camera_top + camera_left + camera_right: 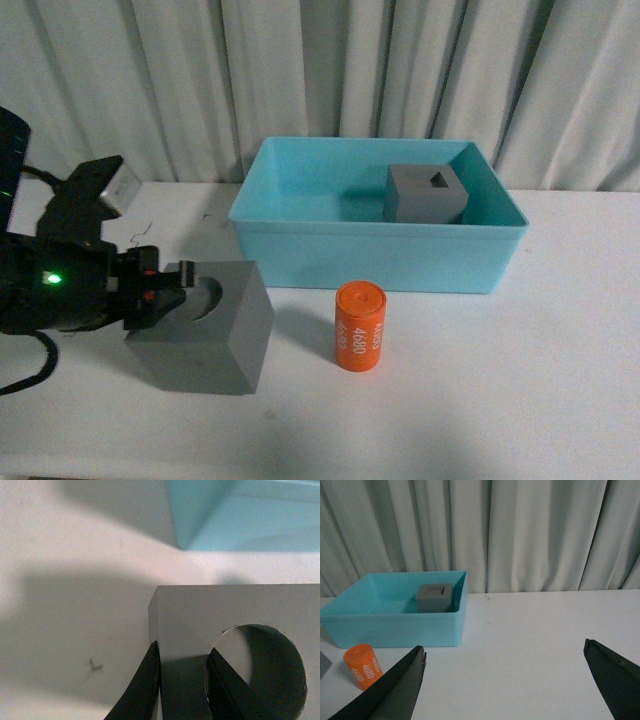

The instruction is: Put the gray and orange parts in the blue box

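Observation:
My left gripper [185, 285] is shut on the gray cube with the round recess [215, 335], on the white table left of the blue box [300, 255]. In the left wrist view one finger [145, 680] is on the cube's outer side and the other sits inside the recess, pinching the wall of the cube [210, 610]. The gray cube with the triangular recess [427, 193] lies inside the box at its back right. The orange cylinder marked 4680 [359, 326] stands upright in front of the box. My right gripper [505, 650] is open and empty over bare table, right of the box [395, 625].
Gray curtains hang behind the table. The box corner [200, 525] shows beyond the held cube in the left wrist view. The right wrist view also shows the orange cylinder [362, 666] and the cube in the box [435, 598].

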{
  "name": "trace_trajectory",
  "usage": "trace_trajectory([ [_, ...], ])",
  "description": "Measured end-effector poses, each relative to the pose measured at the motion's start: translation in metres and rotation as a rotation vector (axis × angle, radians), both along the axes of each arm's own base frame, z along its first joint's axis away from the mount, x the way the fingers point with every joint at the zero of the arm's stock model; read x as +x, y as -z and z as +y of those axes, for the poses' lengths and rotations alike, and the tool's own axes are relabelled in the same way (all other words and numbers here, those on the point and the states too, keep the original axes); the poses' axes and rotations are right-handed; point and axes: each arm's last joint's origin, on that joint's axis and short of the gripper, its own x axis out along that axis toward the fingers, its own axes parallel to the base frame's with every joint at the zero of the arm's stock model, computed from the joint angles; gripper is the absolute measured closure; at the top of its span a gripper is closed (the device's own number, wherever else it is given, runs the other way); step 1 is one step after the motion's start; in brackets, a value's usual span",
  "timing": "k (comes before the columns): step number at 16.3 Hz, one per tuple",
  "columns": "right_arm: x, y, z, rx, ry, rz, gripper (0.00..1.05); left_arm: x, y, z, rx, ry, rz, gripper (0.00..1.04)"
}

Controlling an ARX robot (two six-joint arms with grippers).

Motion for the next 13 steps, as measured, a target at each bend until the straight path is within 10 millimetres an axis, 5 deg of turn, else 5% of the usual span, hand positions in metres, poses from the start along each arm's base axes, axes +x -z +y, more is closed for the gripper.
trace_trajectory([
  [4, 0.0, 0.0, 0.0, 0.0, 0.0, 0.0, 0.06, -0.007, -0.039, 0.028, -0.068, -0.108, 0.0, 0.84],
  [7, 0.0, 0.0, 0.0, 0.0, 0.0, 0.0, 0.06, 0.005, -0.076, 0.04, -0.095, -0.156, -0.075, 0.84],
  [9, 0.0, 0.0, 0.0, 0.0, 0.0, 0.0, 0.06, 0.021, -0.102, 0.039, -0.134, -0.162, -0.129, 0.84],
  [11, 0.0, 0.0, 0.0, 0.0, 0.0, 0.0, 0.06, 0.066, -0.144, 0.029, -0.183, -0.172, -0.242, 0.84],
  [13, 0.0, 0.0, 0.0, 0.0, 0.0, 0.0, 0.06, 0.098, -0.143, 0.021, -0.168, -0.194, -0.245, 0.84],
])
